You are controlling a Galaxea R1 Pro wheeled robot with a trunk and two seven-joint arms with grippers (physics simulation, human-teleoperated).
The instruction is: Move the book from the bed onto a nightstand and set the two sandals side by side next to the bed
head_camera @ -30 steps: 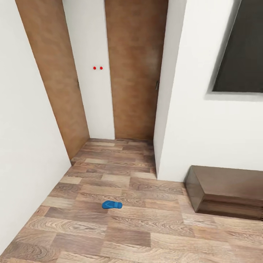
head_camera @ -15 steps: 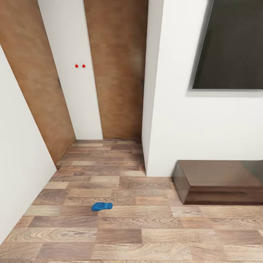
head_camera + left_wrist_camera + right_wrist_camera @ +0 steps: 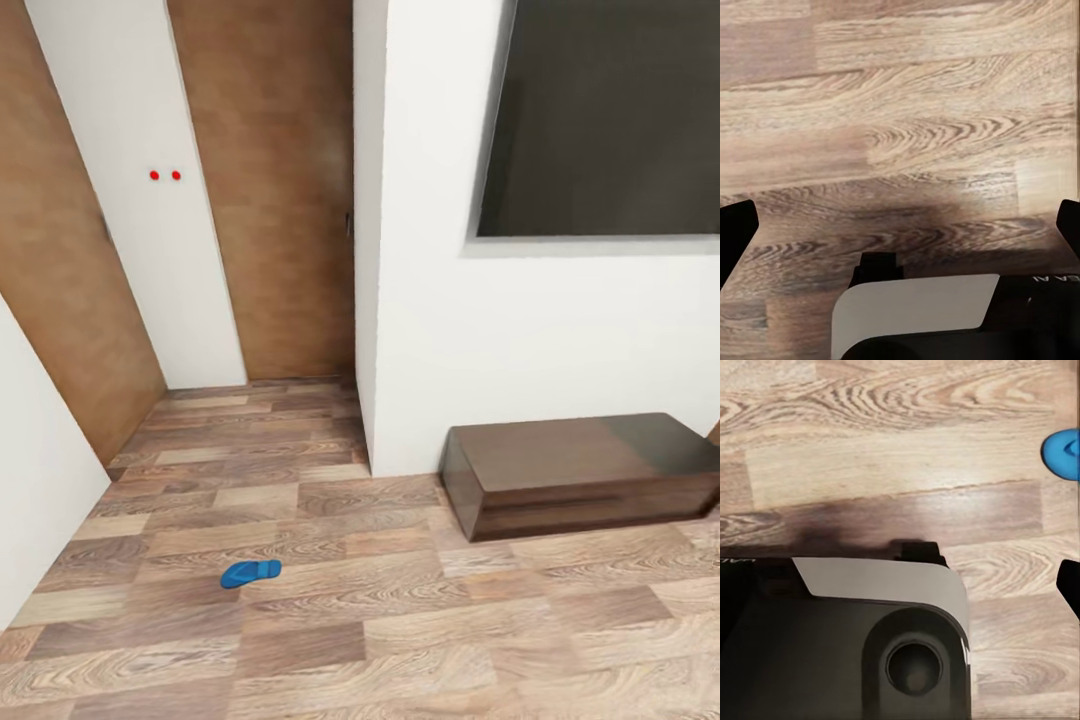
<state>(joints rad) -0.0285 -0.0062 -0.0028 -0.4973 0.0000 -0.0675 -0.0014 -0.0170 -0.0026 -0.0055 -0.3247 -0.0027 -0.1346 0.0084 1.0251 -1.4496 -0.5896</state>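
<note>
One bright-blue sandal lies flat on the wood-plank floor, ahead of me and to the left, well out of reach. In the right wrist view a rounded blue piece like a sandal's end shows at the picture's edge; I cannot tell if it is the same sandal. My left gripper hangs open over bare floor, fingers wide apart and empty. One dark fingertip of my right gripper stands at the frame's edge, and nothing is held. The book, the bed and the nightstand are out of view.
A long low dark-brown bench stands against the white wall at the right, under a dark wall panel. A white wall corner juts out in the middle. Two brown doors close a short passage at the back left. My white base is below the arms.
The head camera has turned right: sandal, doors and wall corner slide left in the picture and the whole bench comes into view. The sandal itself has not moved on the floor.
</note>
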